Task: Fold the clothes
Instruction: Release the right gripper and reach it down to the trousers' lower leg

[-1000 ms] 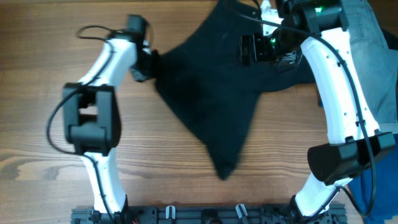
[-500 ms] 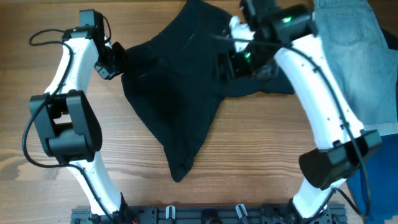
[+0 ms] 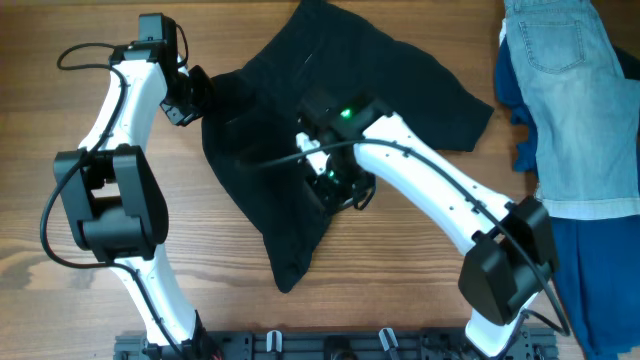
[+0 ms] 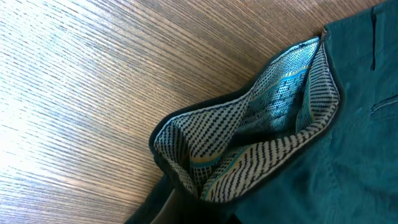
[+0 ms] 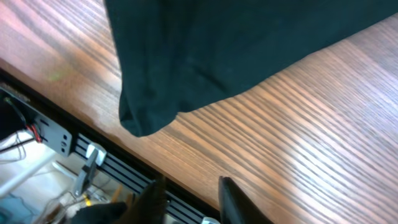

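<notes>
The clothes (image 3: 300, 110) are one black garment spread across the middle of the table, tapering to a point near the front edge. My left gripper (image 3: 193, 95) is shut on the garment's left edge. In the left wrist view that gripper (image 4: 199, 211) pinches the waistband, whose dotted and striped lining (image 4: 249, 130) gapes open above it. My right gripper (image 3: 335, 188) hovers over the garment's right lower edge. In the right wrist view its two fingers (image 5: 191, 200) stand apart with only bare wood between them, and the black cloth (image 5: 205, 50) lies ahead of them.
A light blue denim garment (image 3: 575, 100) lies at the far right on top of a royal blue cloth (image 3: 590, 270). A black mounting rail (image 3: 330, 345) runs along the front edge, also seen as the rail (image 5: 93, 162) in the right wrist view.
The right arm let go of the garment's top right part and swung down to its middle. Its jaws have narrowed. The left gripper dragged the garment leftward, then held still.
</notes>
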Motion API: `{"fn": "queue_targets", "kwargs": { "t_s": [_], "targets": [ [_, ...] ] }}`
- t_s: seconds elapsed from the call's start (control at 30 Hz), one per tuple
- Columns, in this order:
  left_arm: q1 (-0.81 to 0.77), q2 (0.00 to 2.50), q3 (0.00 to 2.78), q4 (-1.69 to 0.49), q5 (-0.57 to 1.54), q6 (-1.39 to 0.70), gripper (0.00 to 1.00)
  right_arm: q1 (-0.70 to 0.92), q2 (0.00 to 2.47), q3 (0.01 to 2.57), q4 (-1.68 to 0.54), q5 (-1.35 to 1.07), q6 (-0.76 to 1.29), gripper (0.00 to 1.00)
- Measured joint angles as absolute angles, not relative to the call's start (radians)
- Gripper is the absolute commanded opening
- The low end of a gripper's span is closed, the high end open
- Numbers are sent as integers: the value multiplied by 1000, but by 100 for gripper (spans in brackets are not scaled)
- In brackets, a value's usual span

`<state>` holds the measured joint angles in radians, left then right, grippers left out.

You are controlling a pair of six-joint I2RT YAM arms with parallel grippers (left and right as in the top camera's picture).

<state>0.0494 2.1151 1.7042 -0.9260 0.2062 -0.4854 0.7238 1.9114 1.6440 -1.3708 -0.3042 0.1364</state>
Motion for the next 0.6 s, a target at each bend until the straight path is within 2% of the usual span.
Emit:
{"fn": "queue_targets", "kwargs": {
  "t_s": [0.23, 0.4, 0.6],
  "targets": [
    [49, 2115, 1704, -933, 206, -486, 4, 734, 1911, 1527, -1215, -391, 123, 10],
    [49, 2115, 1704, -928, 206, -486, 4, 737, 1911, 1457, -1211, -413, 81, 10],
    [49, 2115, 1704, -892, 206, -493, 4, 811, 1911, 1453, -1201, -419, 47, 12]
  ]
}}
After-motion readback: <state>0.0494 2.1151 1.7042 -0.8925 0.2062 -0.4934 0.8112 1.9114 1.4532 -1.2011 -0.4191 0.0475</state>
